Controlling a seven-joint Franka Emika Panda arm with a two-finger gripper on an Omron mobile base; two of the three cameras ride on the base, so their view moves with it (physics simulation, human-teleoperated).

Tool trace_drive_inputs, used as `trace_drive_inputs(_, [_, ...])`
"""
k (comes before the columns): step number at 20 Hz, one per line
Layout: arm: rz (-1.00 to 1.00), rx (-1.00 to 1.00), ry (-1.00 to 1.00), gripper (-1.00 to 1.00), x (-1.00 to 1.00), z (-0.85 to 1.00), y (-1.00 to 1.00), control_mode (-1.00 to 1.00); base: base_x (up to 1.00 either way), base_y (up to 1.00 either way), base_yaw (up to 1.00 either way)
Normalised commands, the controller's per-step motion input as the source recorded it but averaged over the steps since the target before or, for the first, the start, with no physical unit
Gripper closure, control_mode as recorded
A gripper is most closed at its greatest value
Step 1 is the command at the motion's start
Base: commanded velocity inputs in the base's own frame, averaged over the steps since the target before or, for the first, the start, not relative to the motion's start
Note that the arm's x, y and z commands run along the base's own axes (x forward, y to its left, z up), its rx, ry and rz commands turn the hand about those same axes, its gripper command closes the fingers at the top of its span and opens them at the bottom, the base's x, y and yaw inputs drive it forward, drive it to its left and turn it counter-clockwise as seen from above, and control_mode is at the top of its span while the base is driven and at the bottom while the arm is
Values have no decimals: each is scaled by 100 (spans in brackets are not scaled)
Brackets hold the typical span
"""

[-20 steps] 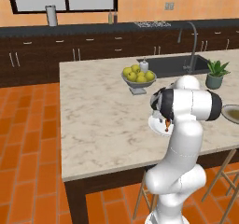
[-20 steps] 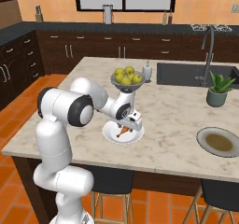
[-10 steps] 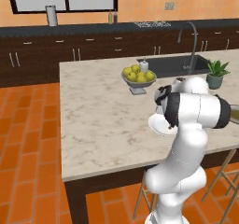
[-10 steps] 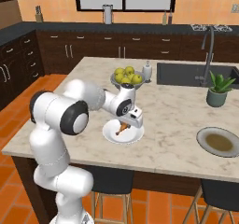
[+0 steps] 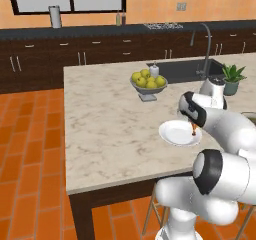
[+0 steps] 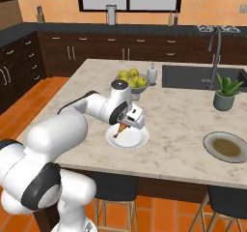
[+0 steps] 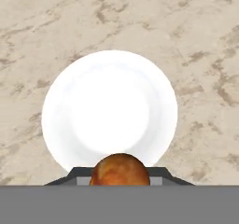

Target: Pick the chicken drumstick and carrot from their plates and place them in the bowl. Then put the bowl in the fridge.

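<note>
Tool (image 6: 126, 124) over the plain white round plate (image 6: 128, 138), closed on the small golden-brown chicken drumstick (image 6: 122, 128) — its fat end sits between the dark finger tips in the hand view, and from the right base view the thin bone end hangs down toward the plate's left side. That plate lies on the pale marbled stone surface (image 5: 107, 124), near its front edge. Behind it stands a footed grey bowl of yellow-green fruit (image 6: 131, 79), beside a small white bottle (image 6: 152, 74). Well off to the right — past a potted green plant (image 6: 226, 93) by the dark sink (image 6: 193, 76) — rests the grey-rimmed round plate with a brownish centre (image 6: 226, 147).
</note>
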Motion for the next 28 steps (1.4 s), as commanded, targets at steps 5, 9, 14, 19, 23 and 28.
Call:
trace_drive_inputs(5, [-2, -3, -14, 100, -59, 29, -11, 100, -15, -40, -3])
trace_drive_inputs(9, [0, 0, 0, 100, 0, 0, 0, 100, -1, -100, -7])
trace_drive_inputs(14, [0, 0, 0, 100, 0, 0, 0, 100, -3, -100, -3])
trace_drive_inputs(19, [0, 0, 0, 100, 0, 0, 0, 100, -9, -100, -1])
trace_drive_inputs(23, [0, 0, 0, 100, 0, 0, 0, 100, 14, -100, 3])
trace_drive_inputs(28, [0, 0, 0, 100, 0, 0, 0, 100, 35, -95, 21])
